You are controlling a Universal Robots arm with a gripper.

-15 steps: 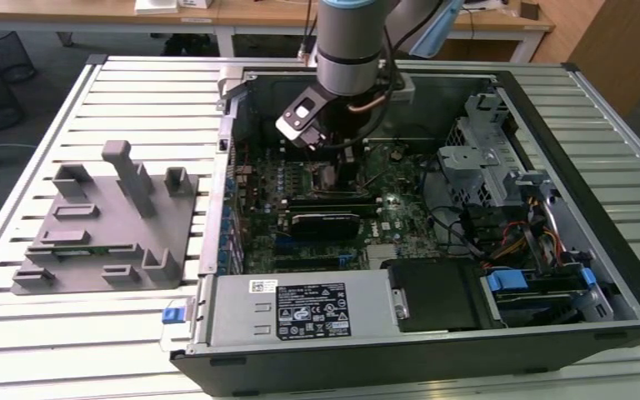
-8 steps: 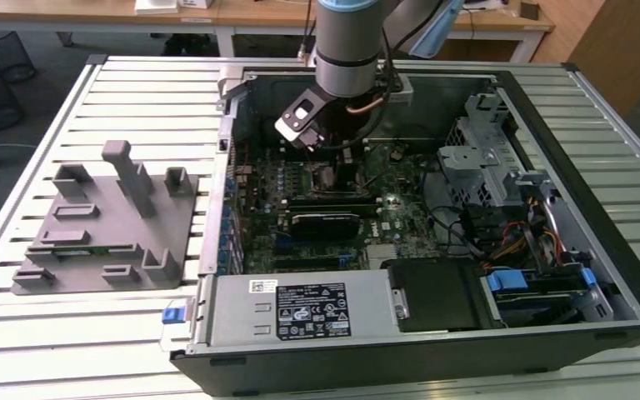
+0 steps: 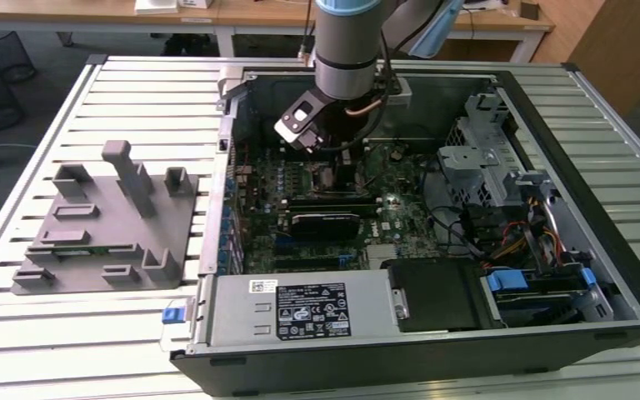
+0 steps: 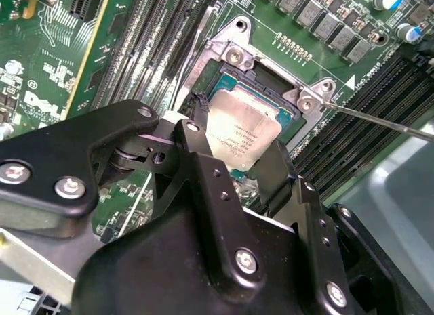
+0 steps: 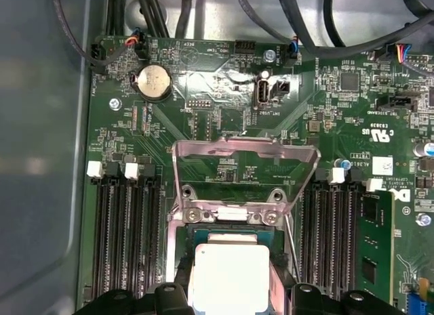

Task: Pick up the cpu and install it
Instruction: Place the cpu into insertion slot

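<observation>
The cpu (image 4: 243,132), a small square chip with a pale silvery top, sits between the black fingers (image 4: 196,135) of my gripper (image 4: 237,149), which is shut on it. It hangs just over the dark motherboard socket (image 4: 261,81), slightly turned against the socket's edges. The socket's metal load plate (image 5: 244,152) stands flipped up behind it. In the first wrist view the cpu (image 5: 230,274) shows low over the socket (image 5: 230,237), with my gripper (image 5: 232,291) around it. In the exterior view the arm reaches down into the open computer case (image 3: 587,208), and my gripper (image 3: 337,158) is over the board's middle.
A grey plastic fixture (image 3: 109,225) lies on the slatted table to the exterior view's left of the case. Memory slots (image 5: 125,240) flank the socket. The thin retention lever (image 4: 380,122) sticks out beside it. A power supply (image 3: 297,308) and drive cage (image 3: 487,167) fill the case's edges.
</observation>
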